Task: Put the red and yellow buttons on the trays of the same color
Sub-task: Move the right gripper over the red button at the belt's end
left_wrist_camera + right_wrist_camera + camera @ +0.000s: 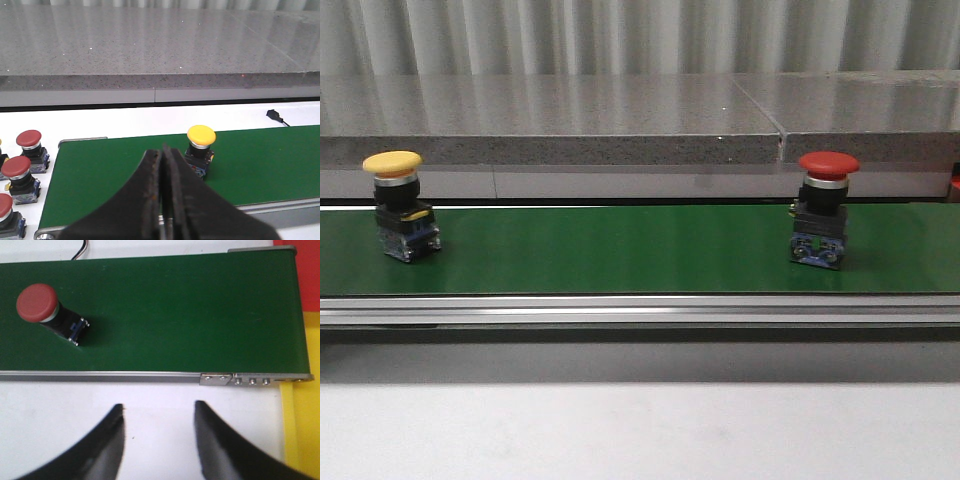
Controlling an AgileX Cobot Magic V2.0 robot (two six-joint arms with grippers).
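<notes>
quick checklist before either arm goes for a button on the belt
1. Yellow button upright on green belt: ok.
2. Red button upright on belt, apart from yellow: ok.
3. Right gripper open and empty: ok.
4. Left gripper open for a grasp: not ok, fingers shut.
5. Red tray and yellow tray beyond belt end: only edges show, cannot tell if clear.

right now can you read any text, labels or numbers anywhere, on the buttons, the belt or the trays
No readable text, label, brand or number in any view.
Yellow button: plain cap; markings on its base, if any, are too small to read.
Red button: plain cap; base too blurred to read.
Green conveyor belt: unmarked.
</notes>
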